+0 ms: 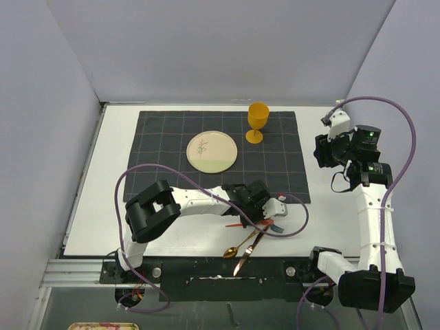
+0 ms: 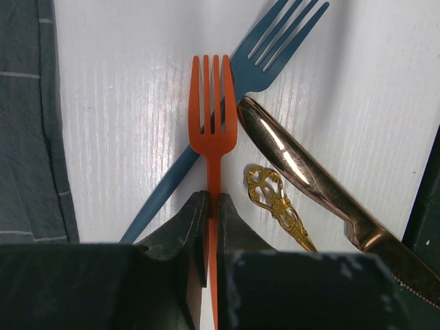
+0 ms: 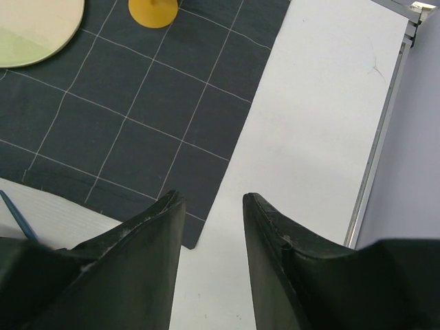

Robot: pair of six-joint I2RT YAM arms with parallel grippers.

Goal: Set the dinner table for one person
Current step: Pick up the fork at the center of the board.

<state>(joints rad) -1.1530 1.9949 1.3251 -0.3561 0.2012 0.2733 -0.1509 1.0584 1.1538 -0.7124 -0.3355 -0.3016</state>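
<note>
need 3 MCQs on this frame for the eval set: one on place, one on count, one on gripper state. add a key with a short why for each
1. On the dark cloth, where does the yellow goblet stand relative to the plate?
A. to its left
B. on top of it
C. to its right, a little further back

2. How many forks lie by the left gripper?
A. one
B. two
C. three

3. What state is the left gripper in?
A. shut on the orange fork, by its handle
B. open, holding nothing
C. shut on nothing

Key:
1 C: the top view shows the goblet's foot on the cloth, right of the plate's rim.
2 B: the left wrist view shows the orange fork and a blue fork, crossed.
3 A: both fingers press against the orange handle, with no gap.
</note>
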